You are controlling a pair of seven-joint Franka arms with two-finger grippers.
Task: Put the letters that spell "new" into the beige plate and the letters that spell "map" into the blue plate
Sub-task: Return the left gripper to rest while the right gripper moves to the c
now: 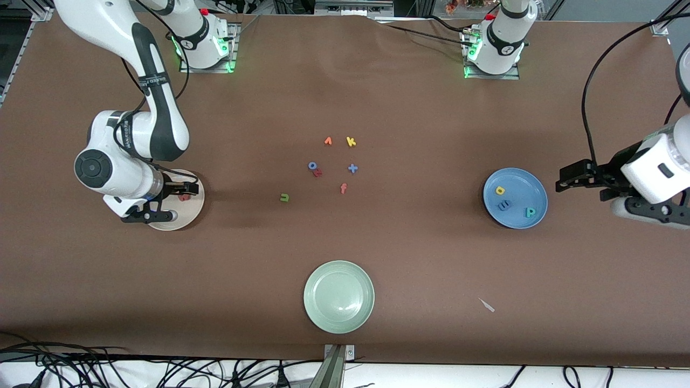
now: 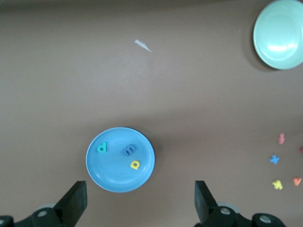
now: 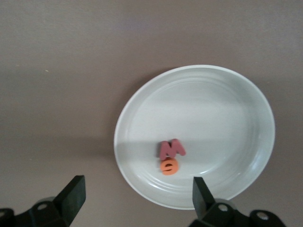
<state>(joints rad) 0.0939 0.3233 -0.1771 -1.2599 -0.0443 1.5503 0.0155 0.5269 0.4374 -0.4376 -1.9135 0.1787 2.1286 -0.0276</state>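
We see the right gripper hovering over the beige plate, fingers wide, holding nothing; the red-pink "w" and orange "e" lie touching in it. The green "n" sits on the table, at about seven o'clock from the leftover letter cluster. The left gripper waits spread and empty just beside the blue plate, which holds the yellow "a", teal "p" and, we think, the blue "m".
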